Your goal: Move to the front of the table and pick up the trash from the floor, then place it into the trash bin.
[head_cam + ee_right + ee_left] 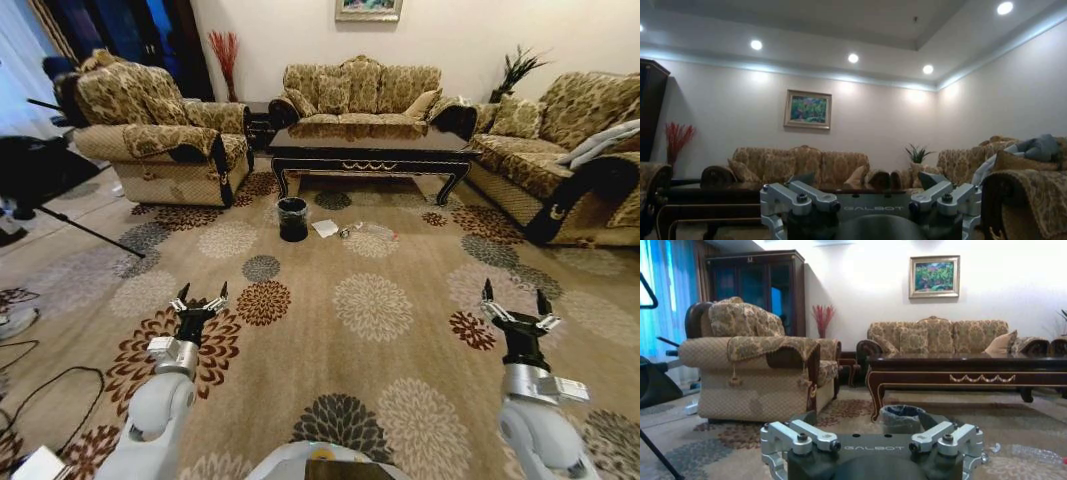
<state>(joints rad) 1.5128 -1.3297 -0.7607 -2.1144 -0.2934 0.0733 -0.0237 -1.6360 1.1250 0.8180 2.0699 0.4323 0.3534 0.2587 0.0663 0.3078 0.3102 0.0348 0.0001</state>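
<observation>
The dark glossy table (370,152) stands across the room in front of a sofa. On the patterned floor (380,300) before it stands the small black trash bin (293,218). Trash lies just right of the bin: a crumpled white paper (325,228), a tiny dark object (345,232) and a clear bottle (379,231). My left gripper (200,297) and right gripper (515,297) hover open over the near carpet, far from the trash and holding nothing. The left wrist view looks past the left gripper (867,419) to the trash bin (901,416), the table (967,374) and the bottle (1033,452).
A patterned armchair (160,140) stands left of the table, one sofa (360,95) behind it and another sofa (560,150) to the right. Black tripod gear (40,180) and cables (40,390) lie at the left. Open carpet stretches between me and the table.
</observation>
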